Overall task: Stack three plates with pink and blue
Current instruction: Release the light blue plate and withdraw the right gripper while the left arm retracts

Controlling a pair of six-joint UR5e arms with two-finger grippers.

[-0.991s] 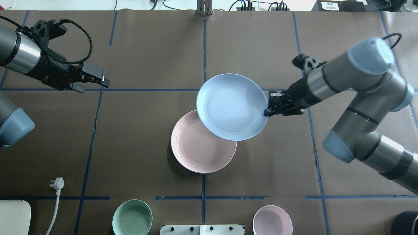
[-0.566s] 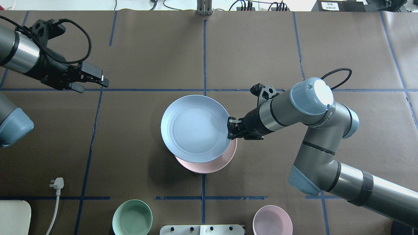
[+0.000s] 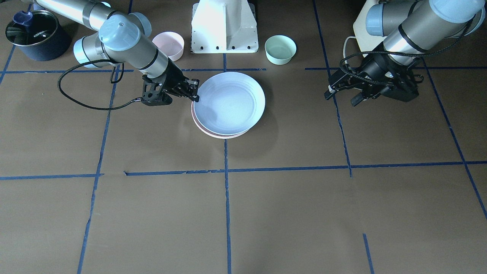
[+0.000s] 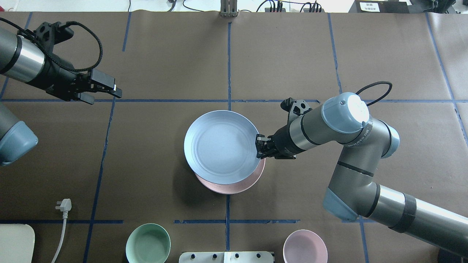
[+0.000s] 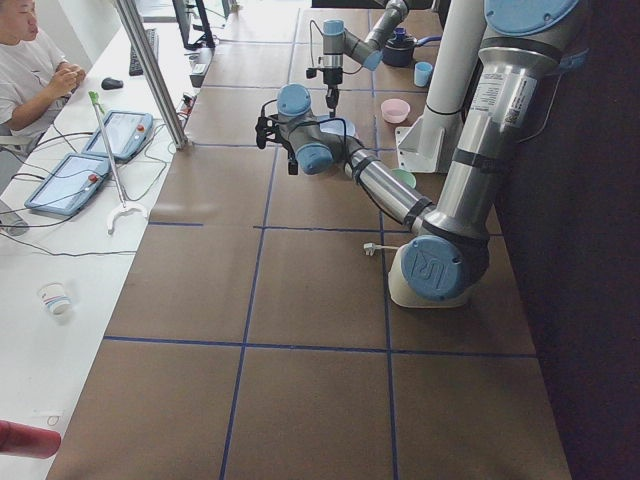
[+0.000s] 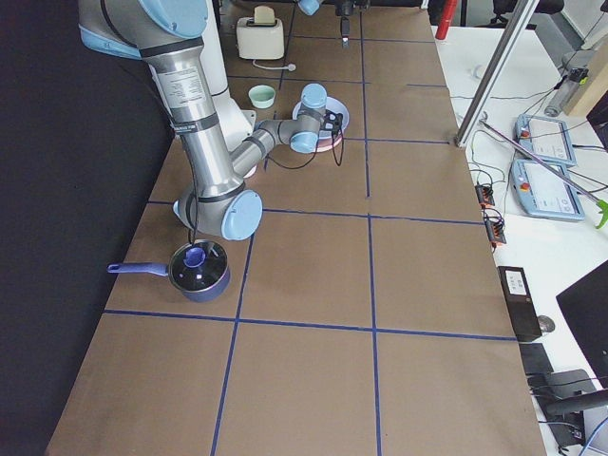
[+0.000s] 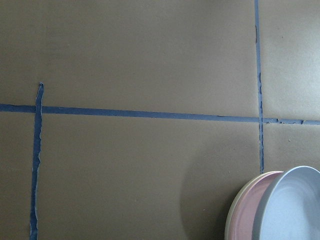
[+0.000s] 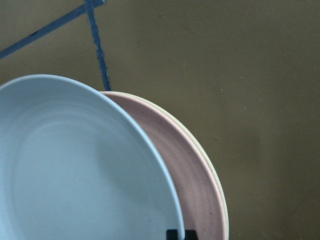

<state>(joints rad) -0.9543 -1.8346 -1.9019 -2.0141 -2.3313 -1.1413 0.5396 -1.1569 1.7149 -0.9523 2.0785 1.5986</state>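
At the table's left, the left gripper (image 4: 105,98) hangs above the brown paper cover with its fingers spread apart and nothing between them, well clear of the plates. Below it on the near edge lie a white plug (image 4: 65,205) and a mint-green bowl (image 4: 148,244).

At centre, where the blue tape lines cross, sits the stack. A cream-white plate (image 7: 229,227) shows only as a thin rim at the bottom, and a pale pink plate (image 4: 234,186) lies on it. The light blue plate (image 4: 219,146) is on top, shifted toward the far left so a pink crescent shows. Whether the blue plate rests fully on the pink one cannot be told.

To the right, the right gripper (image 4: 258,146) is clamped on the blue plate's rim. A small pink bowl (image 4: 305,246) stands at the near edge.
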